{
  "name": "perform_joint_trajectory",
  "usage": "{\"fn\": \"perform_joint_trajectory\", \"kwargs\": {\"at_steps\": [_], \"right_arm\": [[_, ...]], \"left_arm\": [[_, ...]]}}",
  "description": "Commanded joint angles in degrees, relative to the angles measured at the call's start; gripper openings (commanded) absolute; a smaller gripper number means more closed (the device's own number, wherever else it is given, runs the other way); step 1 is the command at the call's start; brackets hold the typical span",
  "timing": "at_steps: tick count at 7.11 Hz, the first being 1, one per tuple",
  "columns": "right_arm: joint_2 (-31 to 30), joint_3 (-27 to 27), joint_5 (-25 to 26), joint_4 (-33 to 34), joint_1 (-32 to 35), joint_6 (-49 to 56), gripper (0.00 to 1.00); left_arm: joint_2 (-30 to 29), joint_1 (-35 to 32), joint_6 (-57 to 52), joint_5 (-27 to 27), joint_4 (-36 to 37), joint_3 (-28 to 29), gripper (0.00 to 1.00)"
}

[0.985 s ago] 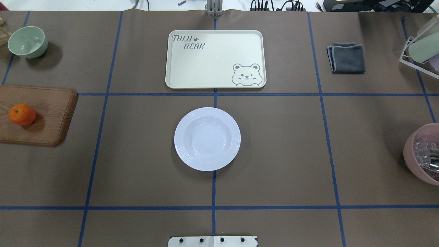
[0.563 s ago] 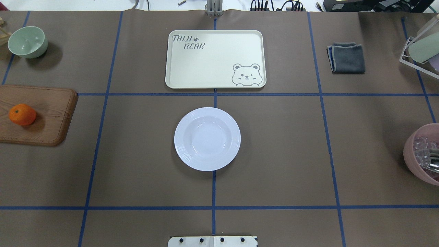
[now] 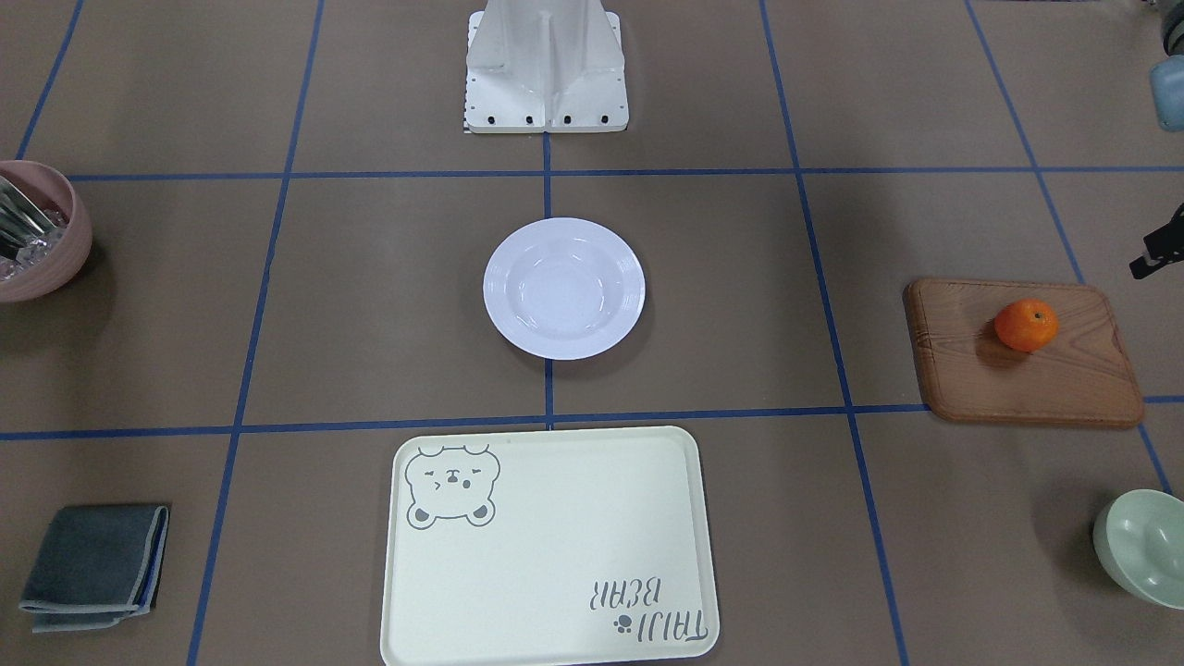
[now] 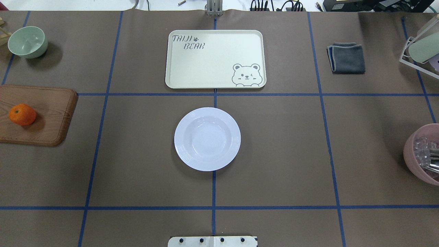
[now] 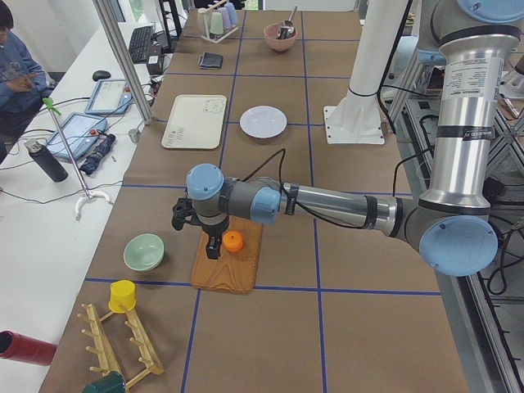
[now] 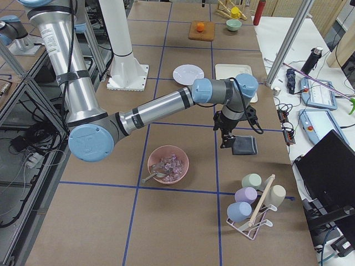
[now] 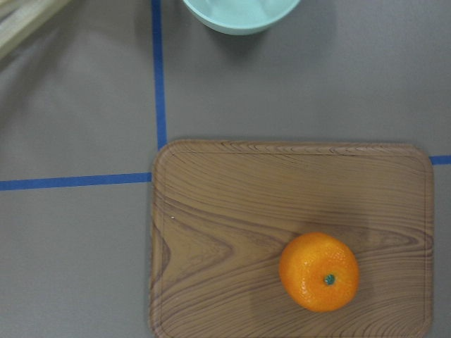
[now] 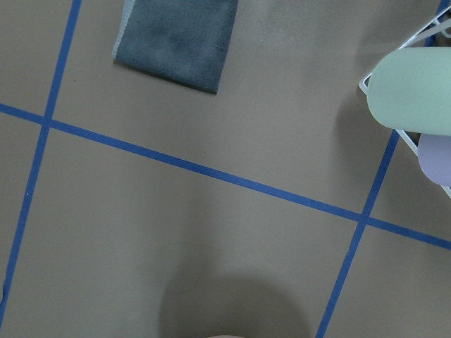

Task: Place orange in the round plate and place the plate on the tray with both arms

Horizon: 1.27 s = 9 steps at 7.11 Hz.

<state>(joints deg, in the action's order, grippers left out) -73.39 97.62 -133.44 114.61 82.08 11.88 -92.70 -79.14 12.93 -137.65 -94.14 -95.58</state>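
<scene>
Nothing of the task is done so far, judging by how things lie. The round plate [image 4: 207, 139] sits bare in the middle of the table, and everything else is placed from it. The orange [image 4: 22, 114] rests on a wooden board [image 4: 51, 116] well off to the plate's left, so it is not in the plate. The tray [image 4: 212, 58] lies just beyond the plate, on the side away from the robot's base, close to it but not touching, and nothing is on it.

The left gripper [image 5: 211, 247] hangs far out on the plate's left, above the board and just beside the orange. Its jaws are parted wide. The left wrist view shows the fruit lying free, with no finger around it. The right gripper [image 6: 224, 143] hangs well off to the plate's right, over a folded grey cloth [image 4: 346, 57], and it is wide open too.

All of the work is left, as I judge it: grasp the orange, carry it across and set it in the plate's hollow, then take the plate with both arms at opposite rims and move it onto the tray beyond
</scene>
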Motion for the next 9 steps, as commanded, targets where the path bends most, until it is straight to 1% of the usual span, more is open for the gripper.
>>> {"fn": "perform_joint_trajectory", "kwargs": {"at_steps": [1,2,3,4,5,7,8,9], "right_arm": [[-3.0,-0.8,-0.1,-7.5,-0.4,-0.1,1.00],[-3.2,-3.0,-0.2,-11.8,-0.5,-0.3,1.00],[-3.3,-3.4,-0.4,-12.1,-1.0,-0.4,1.00],[-3.3,-3.4,-1.1,-12.1,-1.1,-0.5,1.00],[-3.3,-3.4,-1.2,-12.1,-1.3,-0.4,1.00],[-3.2,-3.0,-1.2,-12.2,-2.3,-0.4,1.00],[-3.2,-2.9,-1.2,-12.2,-2.5,-0.4,1.00],[-3.2,-2.8,-1.2,-12.2,-2.5,-0.4,1.00]], "left_arm": [[-1.1,4.6,3.6,0.9,0.0,0.9,0.98],[-2.3,6.4,6.5,1.1,-0.1,1.8,0.98],[-2.7,8.4,9.7,3.9,-0.9,1.8,0.98],[-2.9,8.8,12.2,4.2,-1.9,2.8,0.98],[-3.0,9.3,12.5,4.2,-4.4,4.9,0.98],[-3.0,10.6,18.8,4.8,-15.3,10.3,0.98],[-3.0,12.0,20.0,4.8,-18.4,12.3,0.98],[-3.0,12.1,20.9,5.1,-19.9,13.6,0.98]]}}
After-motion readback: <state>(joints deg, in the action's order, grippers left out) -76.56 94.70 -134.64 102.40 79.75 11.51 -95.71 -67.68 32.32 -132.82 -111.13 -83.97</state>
